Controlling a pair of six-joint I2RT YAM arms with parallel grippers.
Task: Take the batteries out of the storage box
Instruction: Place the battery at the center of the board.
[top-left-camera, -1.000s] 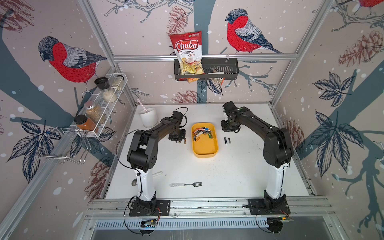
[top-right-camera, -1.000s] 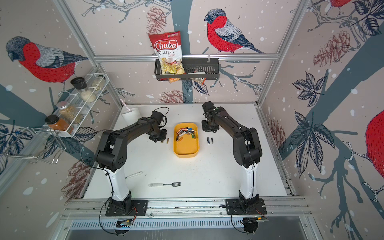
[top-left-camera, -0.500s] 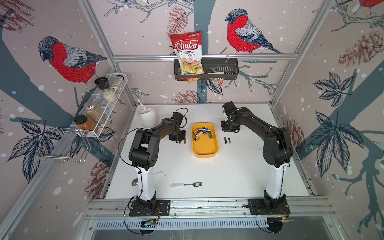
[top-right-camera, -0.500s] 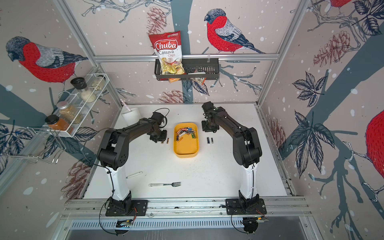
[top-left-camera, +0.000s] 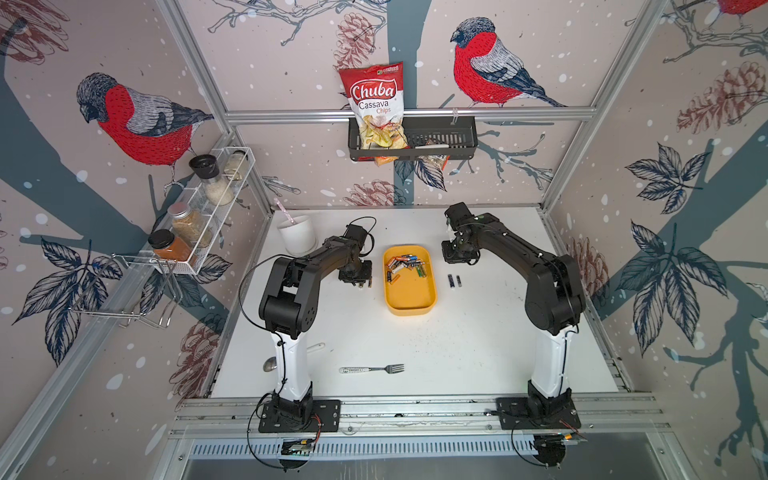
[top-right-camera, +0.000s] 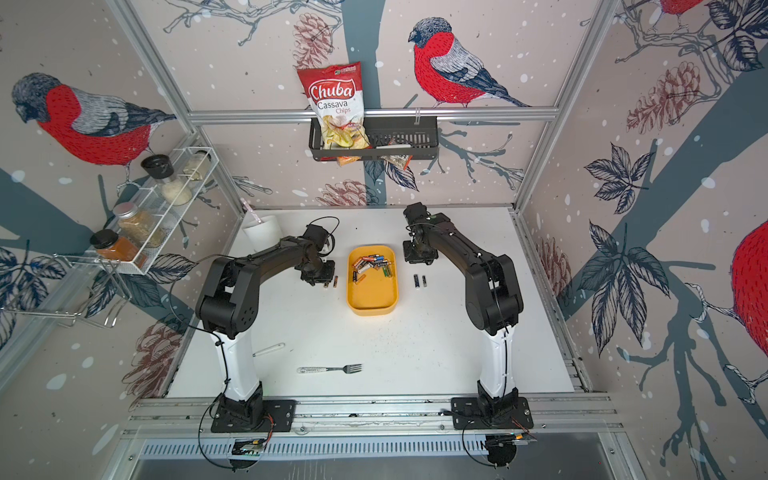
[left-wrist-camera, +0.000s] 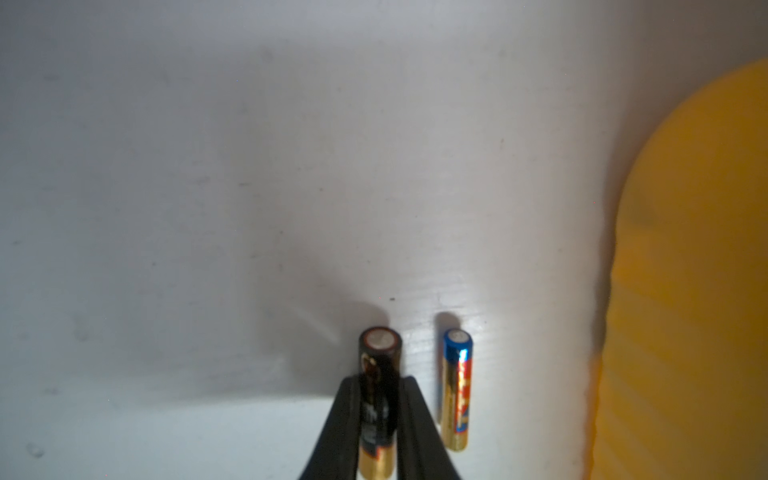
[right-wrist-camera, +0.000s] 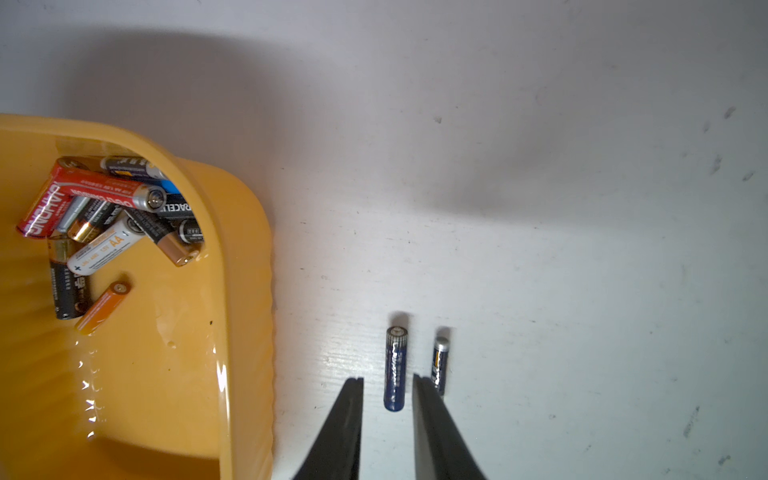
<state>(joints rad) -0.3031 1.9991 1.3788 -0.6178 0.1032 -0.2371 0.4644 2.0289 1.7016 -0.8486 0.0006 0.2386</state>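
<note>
Near edge of the desk: 1 fork is lying flat. 1 spoon is lying partly hidden behind the left arm. A broad bare stretch is lying open between these and the box.

Mid-desk: 1 yellow storage box is sitting open-topped. Its near half is showing bare floor. The batteries are heaping at its far end, overlapping too much for a sure count.

Left of the box: the left pincer is pinching 1 black-and-gold battery low over the desk. 1 blue-and-gold battery is lying just beside it, not touching, between it and the box wall.

Right of the box: 2 dark blue batteries are lying side by side on the desk, slightly apart. The right pincer is hanging above them, slightly spread and gripping nothing. That is putting 4 batteries outside the box.

Far-left corner: 1 white cup is standing with a stick in it.

Walls: 1 wire rack is holding 4 jars. 1 black basket is holding 1 chips bag and smaller packets.
</note>
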